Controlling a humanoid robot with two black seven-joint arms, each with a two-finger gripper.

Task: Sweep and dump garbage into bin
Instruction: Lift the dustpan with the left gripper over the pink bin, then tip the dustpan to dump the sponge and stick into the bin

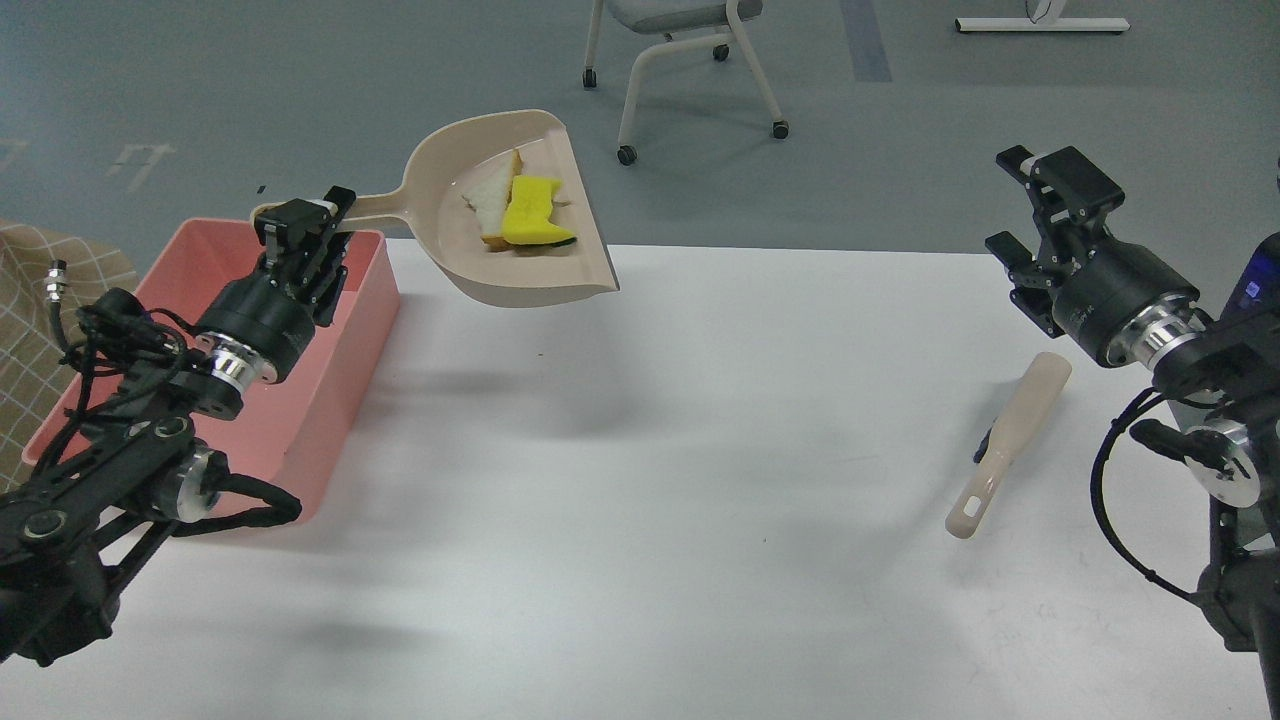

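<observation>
My left gripper (300,222) is shut on the handle of the beige dustpan (470,262), held in the air above the table's back edge, just right of the pink bin (355,330). The yellow sponge chunk (530,212) and the white bread slice (488,198) lie side by side in the pan. The bin stands at the table's left side, partly hidden by my left arm. My right gripper (1040,205) is open and empty, raised above the right edge of the table.
A beige brush (1005,445) lies on the white table (650,480) at the right, below my right gripper. An office chair (680,60) stands on the floor behind the table. A checked cloth (30,270) shows at far left.
</observation>
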